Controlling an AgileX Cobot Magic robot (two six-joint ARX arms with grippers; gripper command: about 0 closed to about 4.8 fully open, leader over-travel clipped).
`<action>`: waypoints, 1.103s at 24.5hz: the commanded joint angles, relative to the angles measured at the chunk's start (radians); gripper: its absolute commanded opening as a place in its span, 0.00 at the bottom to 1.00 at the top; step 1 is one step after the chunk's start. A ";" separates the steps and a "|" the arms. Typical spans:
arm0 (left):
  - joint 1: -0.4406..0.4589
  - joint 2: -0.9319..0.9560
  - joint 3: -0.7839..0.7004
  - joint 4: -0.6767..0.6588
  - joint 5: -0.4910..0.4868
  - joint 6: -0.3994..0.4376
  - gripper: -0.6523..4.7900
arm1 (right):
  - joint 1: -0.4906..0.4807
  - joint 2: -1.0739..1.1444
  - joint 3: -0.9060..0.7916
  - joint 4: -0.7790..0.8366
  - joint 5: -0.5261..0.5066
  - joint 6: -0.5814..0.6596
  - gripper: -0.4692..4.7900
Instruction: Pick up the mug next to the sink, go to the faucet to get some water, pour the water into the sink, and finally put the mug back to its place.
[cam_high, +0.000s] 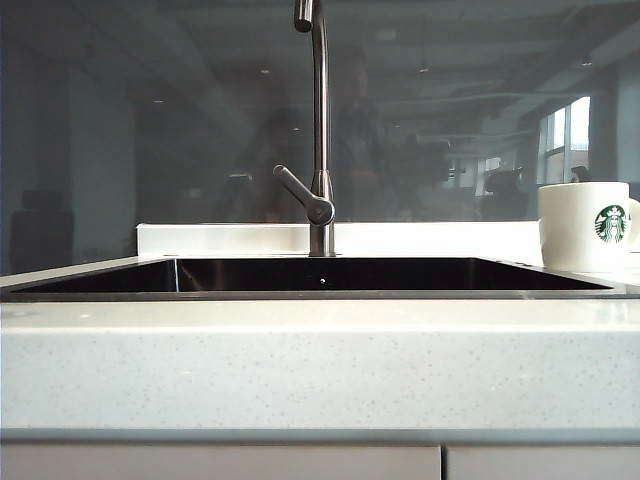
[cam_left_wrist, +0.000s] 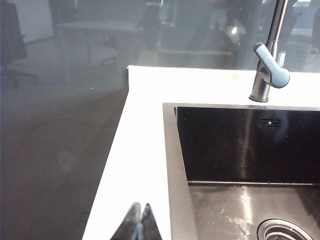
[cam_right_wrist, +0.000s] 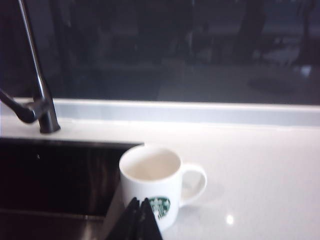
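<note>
**Standing at task start: mug not yet grasped**

Starting nearest, the right gripper hung just short of the mug, jaws clenched and empty. The left gripper, likewise clenched, hovered over the surface beside the sink. The mug stood upright just beside the sink. Farther back, the faucet was untouched. Judged status: every step remained.

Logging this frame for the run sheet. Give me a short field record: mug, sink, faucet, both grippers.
mug: upright on the counter beside the sink, looks empty, not held
sink: dark basin, nothing in it apart from the drain
faucet: behind the sink, lever slanted to the side, no water visible
left gripper: shut, empty, over the counter by the sink's far side from the mug
right gripper: shut, empty, just short of the mug
</note>
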 joint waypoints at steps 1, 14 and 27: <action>0.000 0.000 0.003 0.013 -0.003 0.004 0.11 | 0.001 -0.086 -0.019 0.005 -0.038 0.033 0.07; 0.000 0.000 0.003 0.013 -0.003 0.004 0.11 | 0.034 -0.346 -0.215 -0.068 0.010 0.027 0.07; 0.000 0.000 0.003 0.009 -0.003 0.004 0.11 | 0.170 -0.426 -0.299 -0.052 0.211 0.029 0.07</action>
